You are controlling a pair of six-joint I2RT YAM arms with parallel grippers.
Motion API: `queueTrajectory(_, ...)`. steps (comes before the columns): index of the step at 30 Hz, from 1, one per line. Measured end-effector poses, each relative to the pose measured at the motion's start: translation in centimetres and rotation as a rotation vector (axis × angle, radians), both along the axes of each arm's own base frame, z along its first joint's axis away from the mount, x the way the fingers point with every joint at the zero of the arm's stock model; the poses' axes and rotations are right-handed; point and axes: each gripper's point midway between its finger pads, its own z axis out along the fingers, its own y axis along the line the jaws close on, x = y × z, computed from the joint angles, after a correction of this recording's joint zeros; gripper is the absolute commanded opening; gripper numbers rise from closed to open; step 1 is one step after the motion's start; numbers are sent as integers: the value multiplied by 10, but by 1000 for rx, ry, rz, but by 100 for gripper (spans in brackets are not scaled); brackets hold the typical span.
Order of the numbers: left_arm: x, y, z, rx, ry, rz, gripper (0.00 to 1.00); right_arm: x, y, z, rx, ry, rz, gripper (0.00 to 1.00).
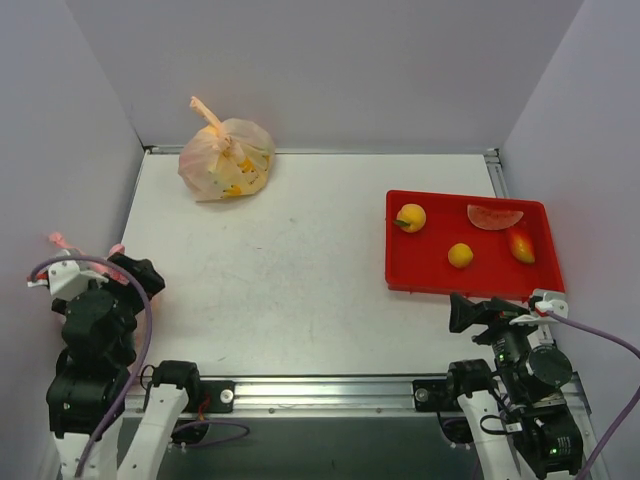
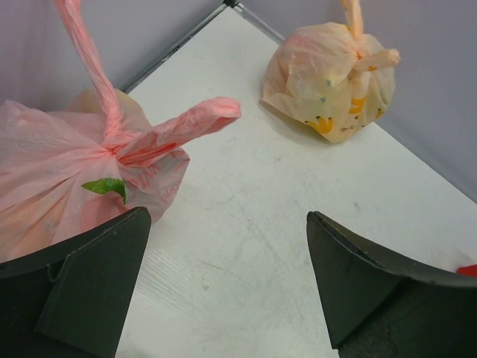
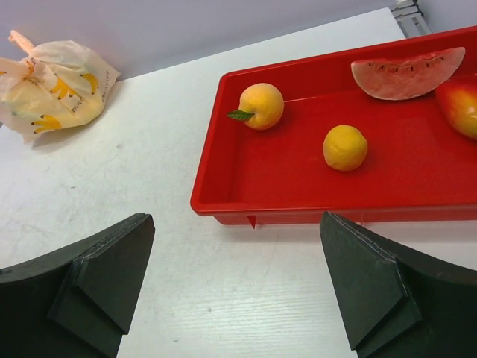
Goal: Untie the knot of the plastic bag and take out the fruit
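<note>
The pink plastic bag [image 2: 52, 171] lies at the table's left edge, close to my left gripper's left finger in the left wrist view. Its knot [image 2: 113, 146] is tied, with one pink tail [image 2: 82, 45] sticking up and another [image 2: 190, 121] pointing right. In the top view only pink tips [image 1: 58, 240] show beside the left arm. The fruit inside cannot be made out; a green patch [image 2: 106, 186] shows on the plastic. My left gripper [image 2: 227, 253] is open and empty, just right of the bag. My right gripper [image 3: 235, 253] is open and empty, in front of the red tray.
A paler orange bag [image 1: 226, 160] with banana prints sits tied at the back left, also in the left wrist view [image 2: 328, 82]. The red tray [image 1: 400, 270] at the right holds an orange, a lemon, a watermelon slice [image 1: 494, 216] and a red-yellow fruit [image 1: 521, 245]. Walls enclose three sides.
</note>
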Motion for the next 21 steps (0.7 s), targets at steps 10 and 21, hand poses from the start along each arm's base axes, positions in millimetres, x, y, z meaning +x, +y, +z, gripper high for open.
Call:
queueTrajectory(10,41,30,-54,46,423,266,98,-2,10,-1,36,8,51,100)
queueTrajectory(21,46,72,-96,143,684,523,97,-4,6,-6,24,34,42,100)
